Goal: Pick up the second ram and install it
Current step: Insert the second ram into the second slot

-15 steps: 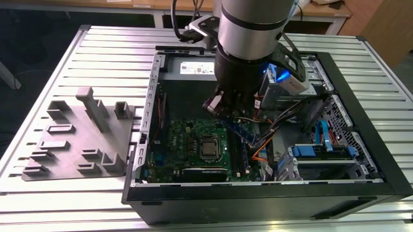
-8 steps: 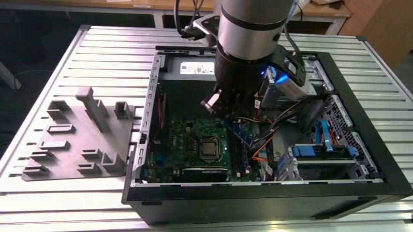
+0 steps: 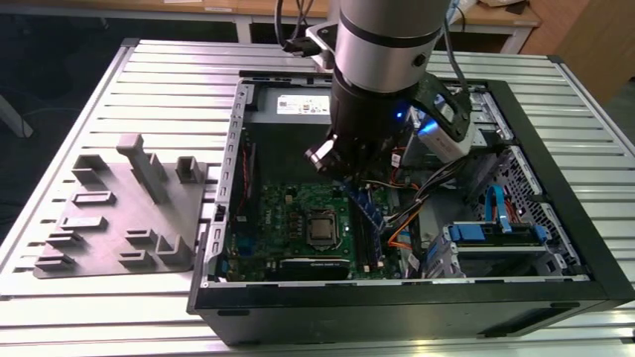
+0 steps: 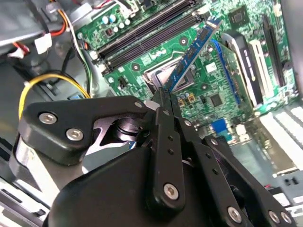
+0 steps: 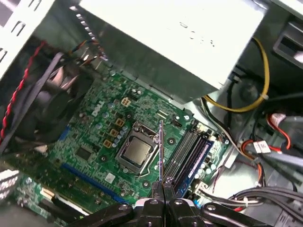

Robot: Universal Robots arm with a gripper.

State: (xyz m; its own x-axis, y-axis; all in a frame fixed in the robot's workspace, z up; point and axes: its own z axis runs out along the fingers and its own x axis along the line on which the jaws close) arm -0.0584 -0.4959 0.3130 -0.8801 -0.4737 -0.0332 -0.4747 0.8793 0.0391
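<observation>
The gripper (image 4: 164, 97) pinches one end of the second ram (image 4: 191, 56) above the motherboard (image 5: 94, 127), between processor socket (image 5: 137, 152) and memory slots (image 5: 189, 151), seemingly unseated.

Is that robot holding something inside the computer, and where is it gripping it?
Yes: its hand pinches a RAM stick by one end.

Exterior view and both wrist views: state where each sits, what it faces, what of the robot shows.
Exterior view: off the arm, raised, looking down into the open computer case on a slatted table; the arm shows.
First wrist view: on the wrist, facing the motherboard past the claw.
Second wrist view: on the wrist, facing the motherboard past the claw.
Shared: both wrist views show the claw shut on the second ram and the CPU socket.
</observation>
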